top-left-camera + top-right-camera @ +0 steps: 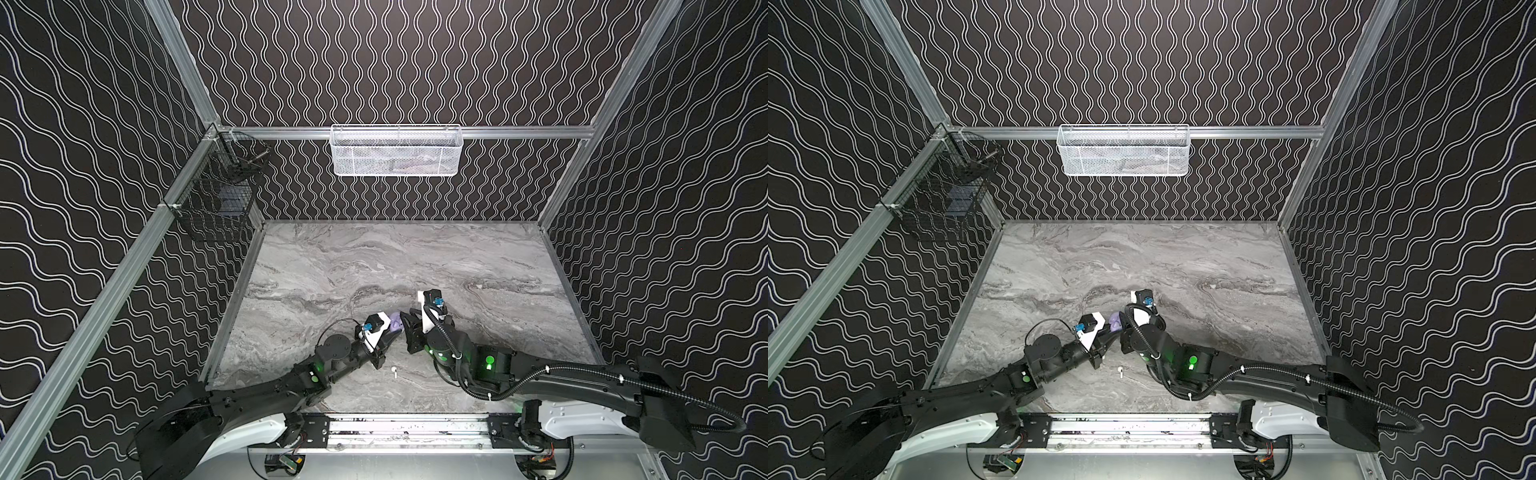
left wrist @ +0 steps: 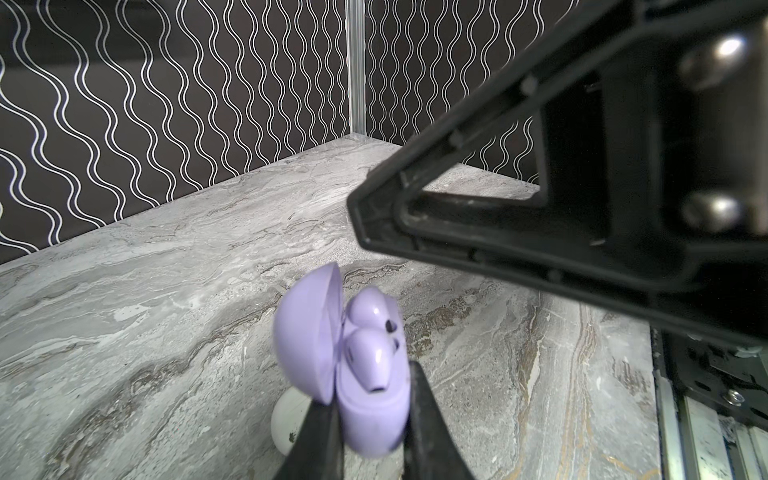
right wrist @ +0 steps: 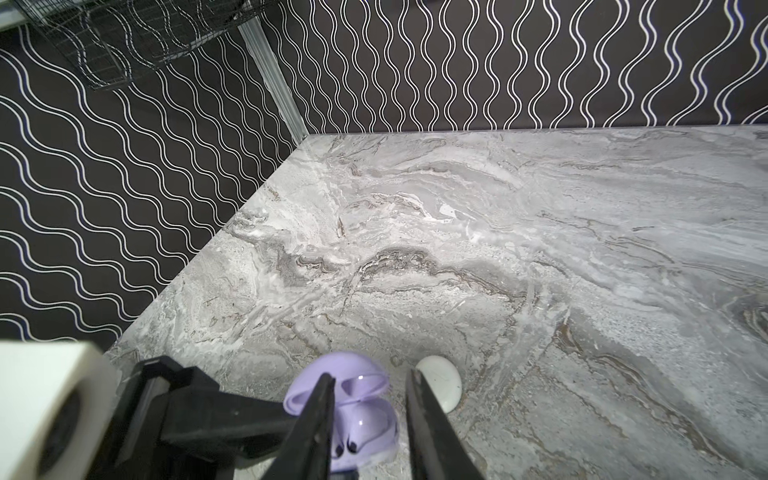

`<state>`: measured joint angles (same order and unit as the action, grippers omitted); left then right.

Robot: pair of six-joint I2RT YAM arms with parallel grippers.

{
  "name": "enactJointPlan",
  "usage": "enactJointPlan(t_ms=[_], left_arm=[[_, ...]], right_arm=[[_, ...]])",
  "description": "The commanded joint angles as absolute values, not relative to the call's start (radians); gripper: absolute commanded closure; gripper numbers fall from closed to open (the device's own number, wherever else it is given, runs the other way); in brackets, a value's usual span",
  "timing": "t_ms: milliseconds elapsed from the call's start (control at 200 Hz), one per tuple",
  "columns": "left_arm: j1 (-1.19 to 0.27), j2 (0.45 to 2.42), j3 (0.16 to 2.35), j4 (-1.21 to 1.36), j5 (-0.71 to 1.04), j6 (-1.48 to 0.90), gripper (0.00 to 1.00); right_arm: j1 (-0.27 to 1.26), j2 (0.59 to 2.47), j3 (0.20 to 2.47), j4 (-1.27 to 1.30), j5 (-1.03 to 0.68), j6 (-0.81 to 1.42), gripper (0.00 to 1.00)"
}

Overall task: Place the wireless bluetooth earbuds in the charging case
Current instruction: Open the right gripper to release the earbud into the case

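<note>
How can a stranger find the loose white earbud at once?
On the grey marble table, look towards the middle of the front edge. The white earbud lies there alone. Unlike the lavender earbuds in the open lavender case, it is white and loose.

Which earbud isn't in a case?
The white earbud, lying alone on the table; both lavender earbuds sit in the open lavender case.

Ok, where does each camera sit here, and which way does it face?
Top views: high over the front, looking down toward the back; left arm and right arm reach in.
Left wrist: faces the back right corner; left jaws clamp the lavender case, right jaws close by.
Right wrist: faces the back left corner; right jaws open at that case.
Shared by wrist views: lavender case, white case.
</note>
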<state>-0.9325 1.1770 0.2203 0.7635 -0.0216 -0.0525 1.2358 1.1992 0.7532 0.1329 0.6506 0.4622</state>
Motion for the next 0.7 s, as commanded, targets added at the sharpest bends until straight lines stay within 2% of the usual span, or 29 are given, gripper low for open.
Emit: enactJointPlan(t_ms=[0,465,696], left_arm=[[-0.931,1.176,0.224,0.795,-0.021,-0.051,1.0],[-0.931,1.183,0.231,0.787,-0.015,-0.043,1.0],[-0.931,1.198,0.242,0.781,-0.007,-0.033,1.0]], right_arm=[[1.233,1.184,0.747,0.124,0.677,0.475,0.68],[1.188,1.157,0.767,0.028,0.649,0.519,0.54],[1.108,1.159,0.818,-0.108,0.55,0.567,0.5]])
